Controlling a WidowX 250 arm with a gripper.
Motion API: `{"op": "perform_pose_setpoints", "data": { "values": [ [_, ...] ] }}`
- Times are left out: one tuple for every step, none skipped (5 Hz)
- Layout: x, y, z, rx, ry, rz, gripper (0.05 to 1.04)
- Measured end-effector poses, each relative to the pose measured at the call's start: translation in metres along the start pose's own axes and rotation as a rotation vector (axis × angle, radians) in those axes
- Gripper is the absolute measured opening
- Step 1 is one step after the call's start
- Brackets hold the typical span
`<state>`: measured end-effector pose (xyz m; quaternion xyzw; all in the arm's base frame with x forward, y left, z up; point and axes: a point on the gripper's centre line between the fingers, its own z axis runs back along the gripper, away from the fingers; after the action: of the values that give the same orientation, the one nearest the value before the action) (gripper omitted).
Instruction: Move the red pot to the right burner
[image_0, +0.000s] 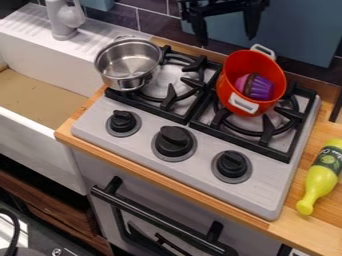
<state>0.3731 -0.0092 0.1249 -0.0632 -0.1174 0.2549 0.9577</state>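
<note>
Black gripper (227, 40) observed at the top edge of the frame, right of centre, directed downward. Two fingers (252, 22) stand well apart (tips roughly level), below a dark crosspiece.

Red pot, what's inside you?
Inside the red pot is what looks like a toy cupcake, with a purple ridged wrapper. It covers part of the pot's bottom, so I can't tell whether anything is hiding underneath it.

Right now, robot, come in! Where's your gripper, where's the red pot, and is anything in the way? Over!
Gripper open, up behind the stove. Red pot on right burner, toward the back, purple cupcake inside. Silver pot off left, not blocking.
</note>
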Motion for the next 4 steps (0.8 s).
{"op": "perform_pose_setpoints", "data": {
  "values": [
    [-0.003,0.004,0.0,0.022,0.016,-0.018,0.999],
    [-0.005,0.015,0.003,0.101,0.043,-0.067,0.999],
    [-0.004,0.024,0.006,0.095,0.049,-0.093,0.999],
    [-0.004,0.034,0.019,0.07,0.028,-0.107,0.999]
  ]
}}
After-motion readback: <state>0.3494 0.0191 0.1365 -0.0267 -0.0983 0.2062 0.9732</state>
